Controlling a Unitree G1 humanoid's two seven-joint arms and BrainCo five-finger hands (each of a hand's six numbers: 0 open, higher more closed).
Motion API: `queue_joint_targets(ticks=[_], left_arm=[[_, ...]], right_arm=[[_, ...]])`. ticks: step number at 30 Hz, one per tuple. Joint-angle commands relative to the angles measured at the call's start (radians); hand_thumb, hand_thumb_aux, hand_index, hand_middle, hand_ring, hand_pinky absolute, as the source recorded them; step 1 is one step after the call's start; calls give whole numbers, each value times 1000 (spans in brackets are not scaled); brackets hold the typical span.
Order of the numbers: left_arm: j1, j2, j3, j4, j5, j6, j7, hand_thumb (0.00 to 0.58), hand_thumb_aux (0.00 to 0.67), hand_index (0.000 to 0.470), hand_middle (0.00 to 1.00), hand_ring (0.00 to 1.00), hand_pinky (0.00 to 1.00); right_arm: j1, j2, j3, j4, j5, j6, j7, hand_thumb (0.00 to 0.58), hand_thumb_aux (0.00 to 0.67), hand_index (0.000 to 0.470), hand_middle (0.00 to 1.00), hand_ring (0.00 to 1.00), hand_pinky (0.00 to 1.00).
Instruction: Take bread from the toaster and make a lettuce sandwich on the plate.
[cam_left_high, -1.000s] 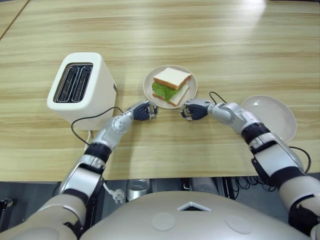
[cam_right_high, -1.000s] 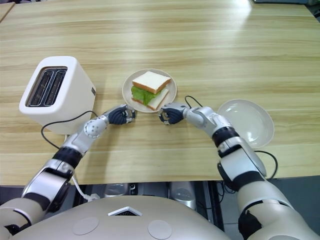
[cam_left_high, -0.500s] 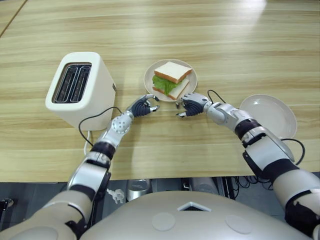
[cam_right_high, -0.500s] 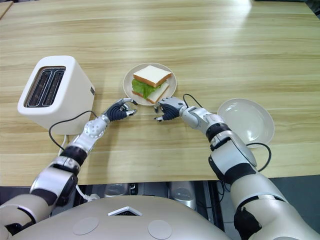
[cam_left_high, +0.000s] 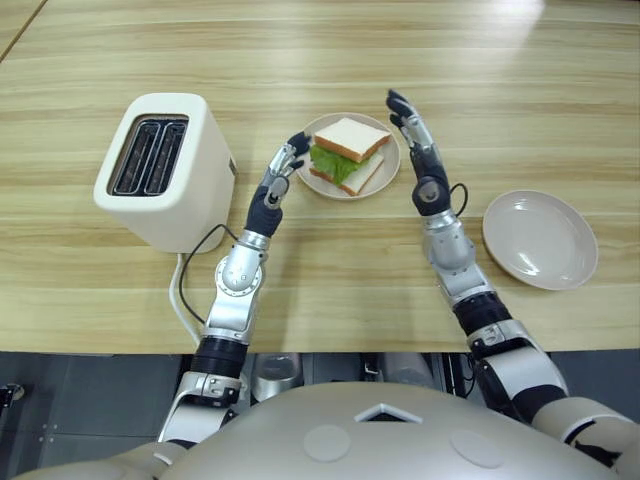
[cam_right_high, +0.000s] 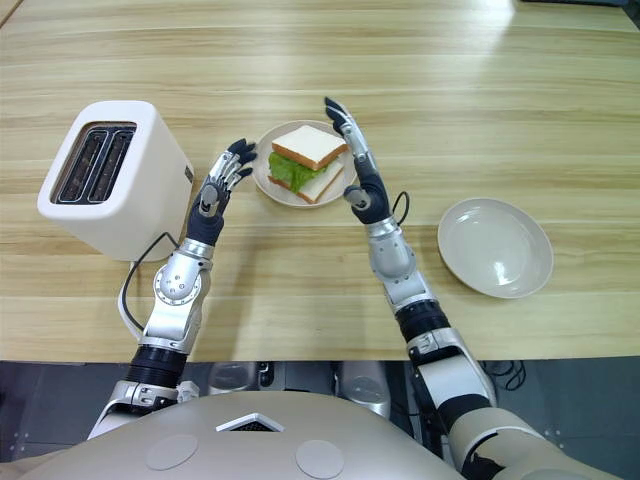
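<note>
Counter: pale wood, grain running left to right. Toaster: white, two dark slots on top, left of centre, nearer the near edge than the far. Cord: white, from the toaster's near side, looping down toward the near edge. Plate: small, round, about mid-counter, just right of the toaster. Sandwich: on that plate, white slice on top and set askew, lettuce in between, second slice beneath, jutting toward the near edge. Left hand: raised, fingers straight and slightly spread, holding nothing, between toaster and plate, fingertips just beside the plate's left rim; contact with the rim impossible to tell. Right hand: likewise open-fingered and holding nothing, just beside the plate's right rim, fingertips toward the far edge. Second plate: bare, toward the right edge, well apart from the sandwich, right of the right forearm.
</note>
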Motion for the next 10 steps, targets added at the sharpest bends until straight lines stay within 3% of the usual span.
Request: queue_joint_targets(ticks=[1,10], left_arm=[[9,-12,39,-56,-1,-29,45,0,0,0,0,0,0],[-4,-6,89,-77,107,-113,152,0,0,0,0,0,0]], right_arm=[[39,29,-76,-85,141,46,50,0,0,0,0,0,0],[99,50,-127,-118,93,98,108,0,0,0,0,0,0]])
